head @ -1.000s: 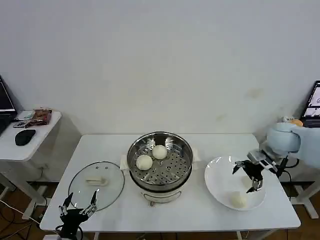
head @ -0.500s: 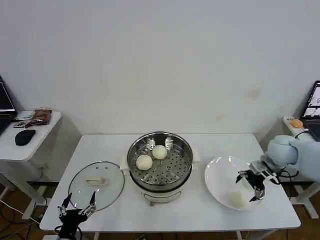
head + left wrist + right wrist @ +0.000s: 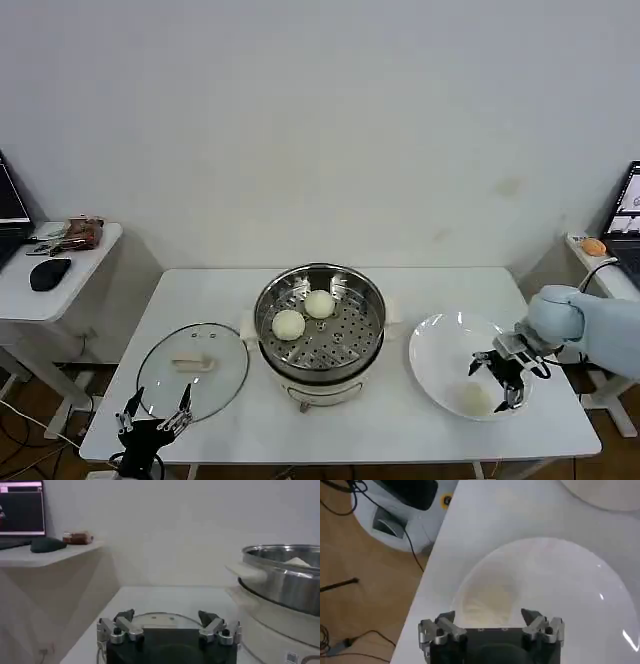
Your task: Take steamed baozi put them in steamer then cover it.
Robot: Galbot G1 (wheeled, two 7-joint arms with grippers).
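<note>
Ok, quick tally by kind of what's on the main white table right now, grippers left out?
Round creamy-white steamed baozi: 3; two in the steamer, one on the plate
Shiny stainless-steel steamer: 1
Clear glass cover: 1
Flat white round plate: 1
Total: 6

Two creamy-white baozi (image 3: pixel 288 324) (image 3: pixel 319 303) sit side by side, nearly touching, on the perforated tray inside the shiny steel steamer (image 3: pixel 320 335), which stands uncovered at the middle of the table. A third baozi (image 3: pixel 474 398) lies apart on a white plate (image 3: pixel 440 355) to the steamer's right. The cover (image 3: pixel 192 368) (clear glass, steel rim, cream bar handle up) lies flat just left of the steamer.
</note>
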